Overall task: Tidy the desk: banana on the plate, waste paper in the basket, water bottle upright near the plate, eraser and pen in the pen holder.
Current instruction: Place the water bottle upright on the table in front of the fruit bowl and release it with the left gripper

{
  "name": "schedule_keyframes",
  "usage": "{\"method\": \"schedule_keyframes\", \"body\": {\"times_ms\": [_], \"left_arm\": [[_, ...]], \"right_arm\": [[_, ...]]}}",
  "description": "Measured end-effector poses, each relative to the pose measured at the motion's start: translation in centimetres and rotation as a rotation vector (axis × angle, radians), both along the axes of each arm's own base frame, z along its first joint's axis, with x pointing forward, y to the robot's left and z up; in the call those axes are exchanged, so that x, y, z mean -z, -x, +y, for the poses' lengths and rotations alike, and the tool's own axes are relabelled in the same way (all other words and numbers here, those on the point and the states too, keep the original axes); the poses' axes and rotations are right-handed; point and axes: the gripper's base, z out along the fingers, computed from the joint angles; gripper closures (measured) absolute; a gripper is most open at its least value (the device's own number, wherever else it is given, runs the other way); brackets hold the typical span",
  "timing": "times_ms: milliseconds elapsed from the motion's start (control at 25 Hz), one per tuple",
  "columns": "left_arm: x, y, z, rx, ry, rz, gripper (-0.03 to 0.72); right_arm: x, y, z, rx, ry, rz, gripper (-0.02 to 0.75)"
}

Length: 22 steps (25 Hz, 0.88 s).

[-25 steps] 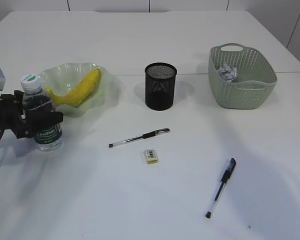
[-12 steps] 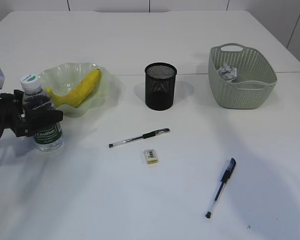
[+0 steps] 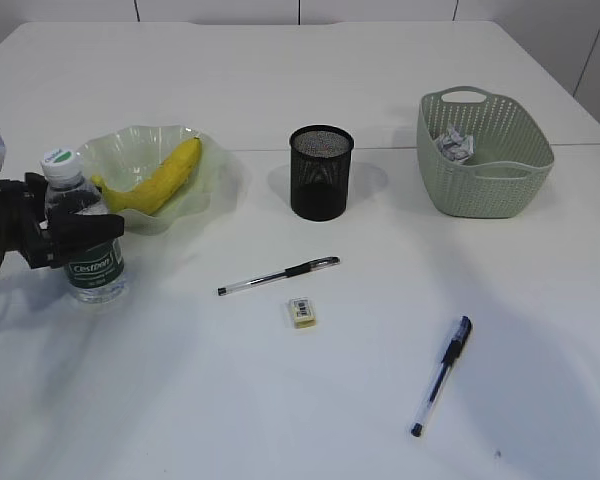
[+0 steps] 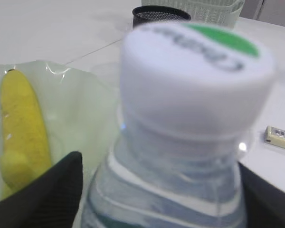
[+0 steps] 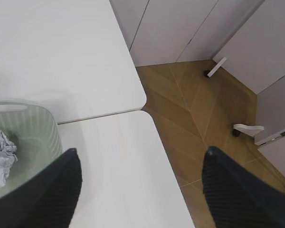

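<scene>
Nearest to me on the white table [image 3: 280, 400] lies a blue pen [image 3: 441, 375], slanting toward the right back. A little farther in, a small eraser [image 3: 301, 312] sits just in front of a black-gripped pen [image 3: 278, 276], the two close but apart. At the left, the left pincer [image 3: 78, 229] stands around the upright water bottle [image 3: 83, 240], its fingers on either side of the body below the cap; I cannot tell whether they press it or merely flank it. Just behind the bottle is the pale green plate [image 3: 212, 165] with the banana [image 3: 158, 179] lying in it. Mid-table stands the black mesh pen holder [image 3: 321, 172]. Far right, the basket [image 3: 485, 152] holds the crumpled waste paper [image 3: 455, 145]. The right pincer [image 5: 140, 187] hangs spread wide above the basket's end and the table edge, holding nothing.
</scene>
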Motion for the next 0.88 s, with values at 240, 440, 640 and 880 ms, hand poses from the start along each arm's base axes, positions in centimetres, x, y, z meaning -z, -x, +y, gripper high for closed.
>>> {"method": "schedule_keyframes", "body": {"times_ms": [240,440,640,880], "left_arm": [[-2.0,0.0,0.0,0.000,-0.012,-0.051,0.087],[-3.5,0.1,0.0,0.001,-0.020,-0.091,0.085],[-4.8,0.3,-0.1,0.003,-0.030,-0.126,0.085],[-6.6,0.6,-0.2,0.006,-0.042,-0.175,0.086]], "right_arm": [[0.0,0.0,0.0,0.000,0.000,0.000,0.150],[0.0,0.0,0.0,0.000,0.000,0.000,0.150],[0.0,0.0,0.0,0.002,0.006,0.000,0.150],[-0.1,0.0,-0.2,0.010,0.030,0.000,0.150]]}}
